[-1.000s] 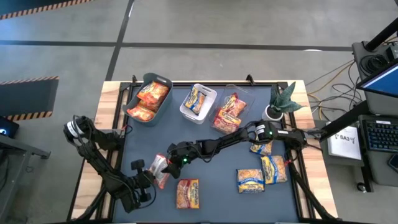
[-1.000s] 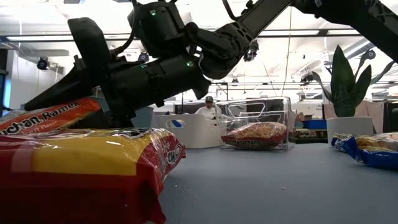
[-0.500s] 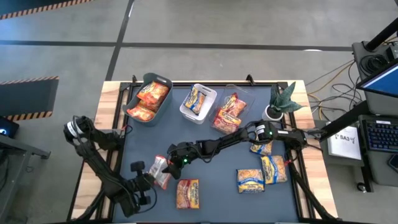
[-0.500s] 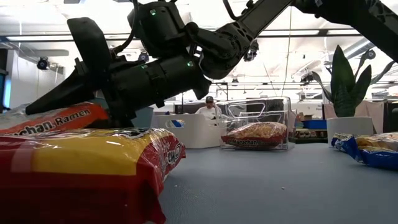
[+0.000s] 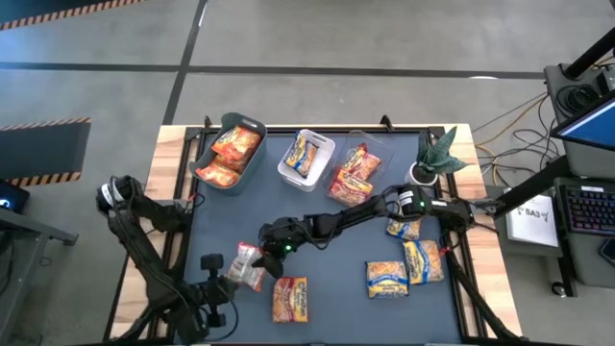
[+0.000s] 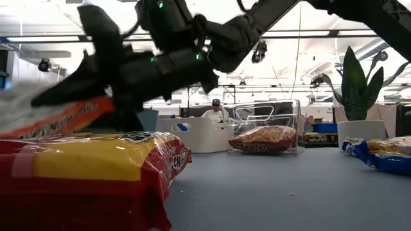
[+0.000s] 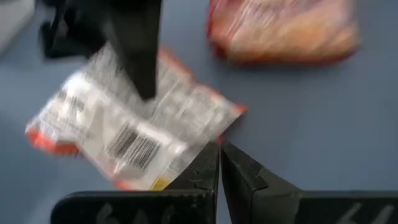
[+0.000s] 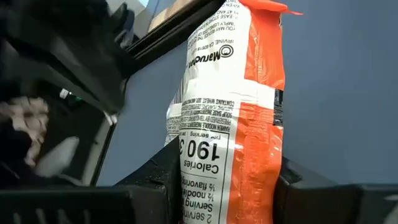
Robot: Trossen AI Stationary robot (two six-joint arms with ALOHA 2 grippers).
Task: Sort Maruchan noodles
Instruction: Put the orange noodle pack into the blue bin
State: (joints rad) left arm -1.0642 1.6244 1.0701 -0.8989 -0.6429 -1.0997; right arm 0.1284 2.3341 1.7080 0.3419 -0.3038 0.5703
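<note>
Grey concrete floor with dark seams, yellow-black hazard tape at left. Dark worktop with pale wooden edge. Desk with keyboard at right. Open hall behind, ceiling strip lights, seated person far off.

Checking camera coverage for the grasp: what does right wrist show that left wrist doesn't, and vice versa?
Right wrist only: the white-and-orange packet's printed back reading calories and servings, and the left arm beside it.

Left wrist only: the left gripper shut and holding nothing, a second orange packet lying flat on the mat, and the barcode on the gripped packet.

Both: the right gripper and the same white-and-orange packet, back side showing, over the dark mat.
</note>
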